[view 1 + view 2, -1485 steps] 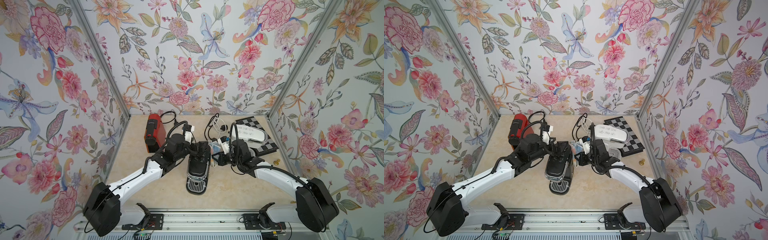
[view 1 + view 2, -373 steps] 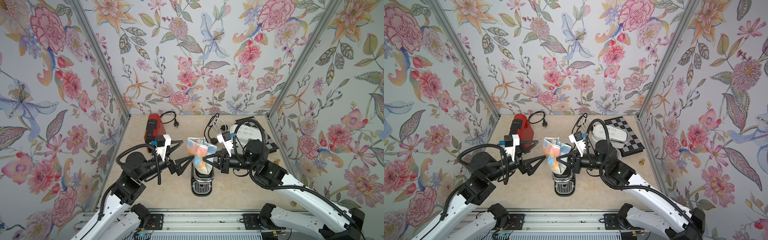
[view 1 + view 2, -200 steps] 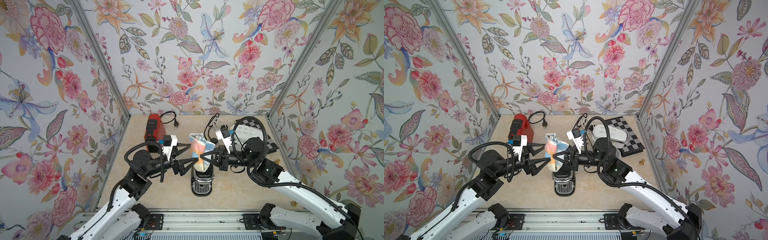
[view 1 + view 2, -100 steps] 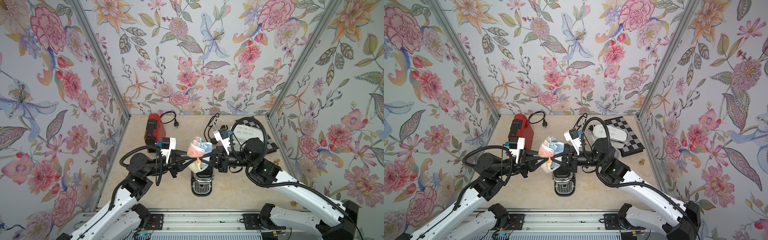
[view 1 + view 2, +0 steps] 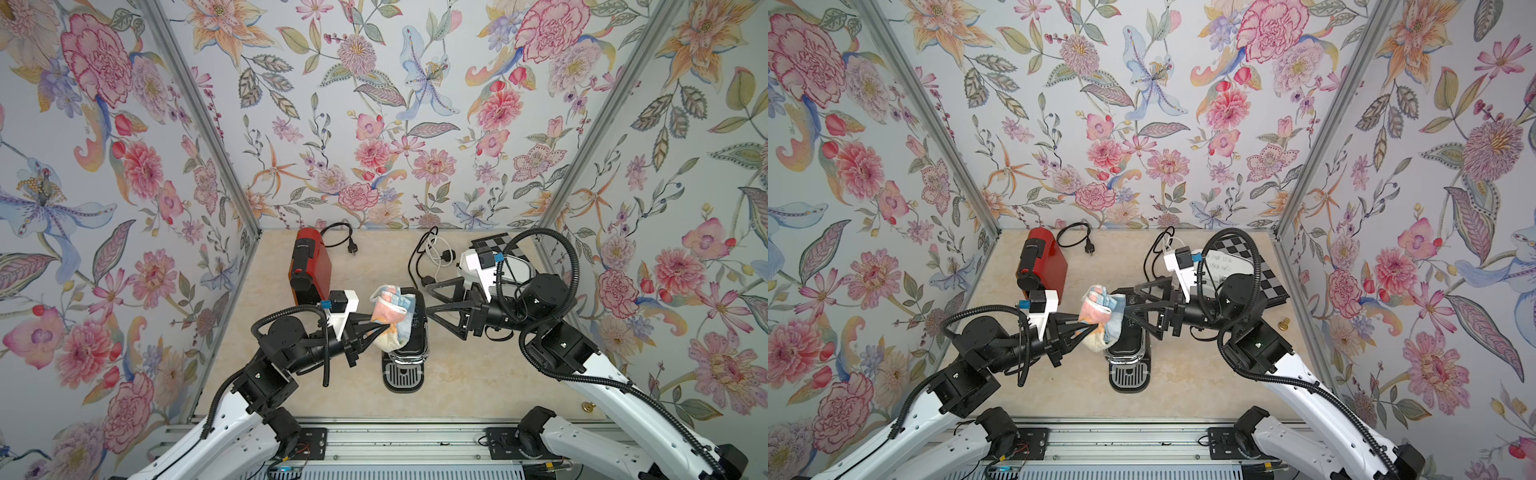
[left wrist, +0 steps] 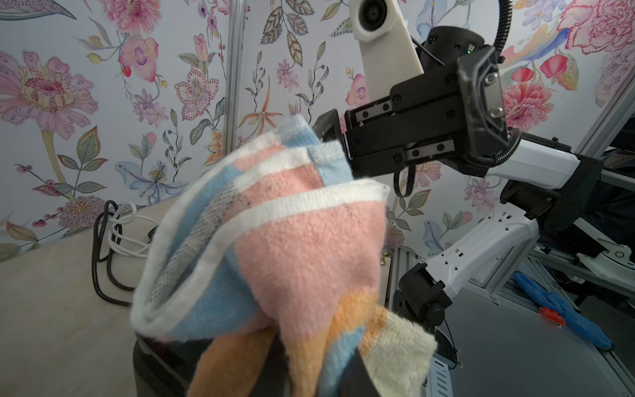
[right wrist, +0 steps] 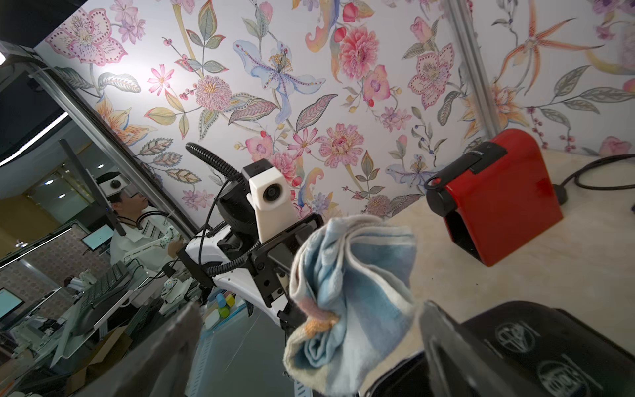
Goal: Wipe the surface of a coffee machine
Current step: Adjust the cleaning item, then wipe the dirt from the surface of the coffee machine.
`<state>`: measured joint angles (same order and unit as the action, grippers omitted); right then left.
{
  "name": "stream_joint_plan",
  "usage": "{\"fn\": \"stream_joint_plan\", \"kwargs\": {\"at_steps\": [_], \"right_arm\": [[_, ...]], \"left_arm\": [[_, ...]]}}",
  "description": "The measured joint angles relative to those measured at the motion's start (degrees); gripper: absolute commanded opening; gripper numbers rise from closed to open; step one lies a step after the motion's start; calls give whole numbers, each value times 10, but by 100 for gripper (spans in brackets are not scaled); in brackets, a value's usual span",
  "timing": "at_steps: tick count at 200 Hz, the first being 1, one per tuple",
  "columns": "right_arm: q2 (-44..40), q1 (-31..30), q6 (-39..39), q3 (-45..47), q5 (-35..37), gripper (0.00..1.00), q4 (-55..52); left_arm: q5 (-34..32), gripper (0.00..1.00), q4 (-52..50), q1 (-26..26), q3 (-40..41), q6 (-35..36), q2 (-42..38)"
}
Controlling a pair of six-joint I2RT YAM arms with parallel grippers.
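1. Red box-shaped capsule coffee machine (image 5: 309, 266) is standing near the back left corner of the beige stone-look tabletop (image 5: 478, 374). A black power cord (image 5: 338, 237) is lying beside it, toward the back edge.
2. Left gripper (image 5: 384, 329) is reaching in from the left side. Its fingers are pinching tight together on a fold of cloth.
3. Pink, blue, orange and white terry cloth (image 5: 392, 313) is hanging bunched from those fingers, over the top left of the black machine. I cannot tell whether it is touching.
4. Glossy black capsule coffee machine (image 5: 409, 353) is standing mid-table, with its drip grille facing the front edge.
5. Right gripper (image 5: 431, 300) is hovering just right of the cloth. Its fingers are spreading wide and gripping nothing.
6. Tangled black and white cables (image 5: 428, 257) are lying toward the back edge.
7. Black-and-white checkered board (image 5: 515, 249) is sitting at the back right corner, partly hidden by the right arm.
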<state>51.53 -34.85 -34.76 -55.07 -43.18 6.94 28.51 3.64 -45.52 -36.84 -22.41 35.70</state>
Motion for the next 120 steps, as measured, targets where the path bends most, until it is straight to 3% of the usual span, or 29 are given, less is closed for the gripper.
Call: {"fn": "stream_joint_plan", "kwargs": {"at_steps": [25,50,82,120], "right_arm": [[-14,78,0,4,-10,100,-16],[-12,129,-2,24,-25,100,-30],[4,173,-2,46,-41,100,-46],[28,201,3,53,-59,100,-51]], "left_arm": [[-53,0,-40,-65,3,36,-7],[-104,0,-68,-135,-5,68,40],[-196,0,-99,-260,-51,114,135],[-297,0,-131,-362,-99,142,221]]}}
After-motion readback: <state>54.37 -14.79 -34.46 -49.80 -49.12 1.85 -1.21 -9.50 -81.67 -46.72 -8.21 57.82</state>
